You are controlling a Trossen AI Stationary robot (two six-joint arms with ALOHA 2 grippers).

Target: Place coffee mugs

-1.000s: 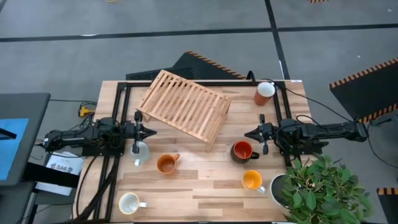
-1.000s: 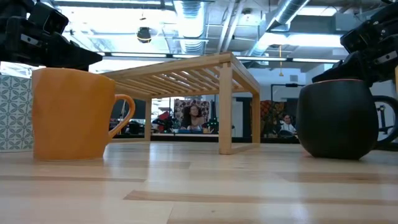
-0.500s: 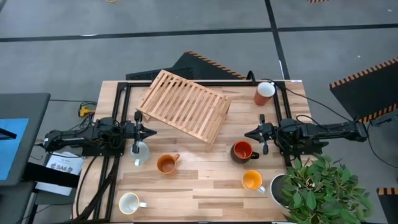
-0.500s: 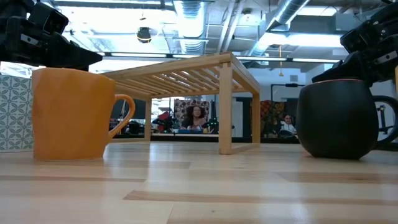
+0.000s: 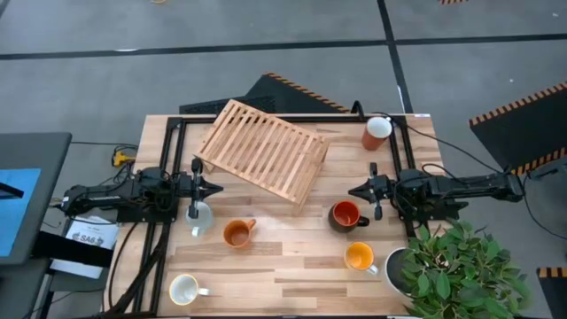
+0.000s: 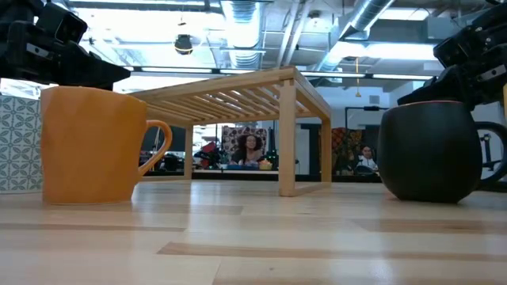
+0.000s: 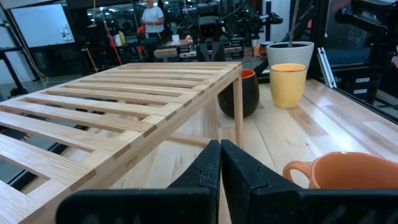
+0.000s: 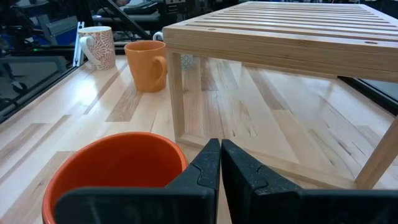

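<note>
A slatted wooden rack [image 5: 263,148] stands on its legs on the far middle of the table. Six mugs stand upright on the tabletop. They are terracotta [image 5: 376,131] at the far right, dark with red inside [image 5: 345,215], brownish-orange [image 5: 236,233], orange-yellow [image 5: 359,257], pale blue-grey [image 5: 200,215] and cream-white [image 5: 183,289] at the near left. My left gripper [image 5: 217,188] is shut and hovers beside the pale mug, pointing right. My right gripper [image 5: 352,190] is shut just beyond the dark mug [image 8: 115,177], pointing left. Neither touches anything.
A white pot with a green plant [image 5: 452,270] stands at the near right corner, close under the right arm. A black frame [image 5: 177,124] runs along the table's far and side edges. Bare tabletop lies between the brownish-orange and dark mugs. People are in the room beyond the table.
</note>
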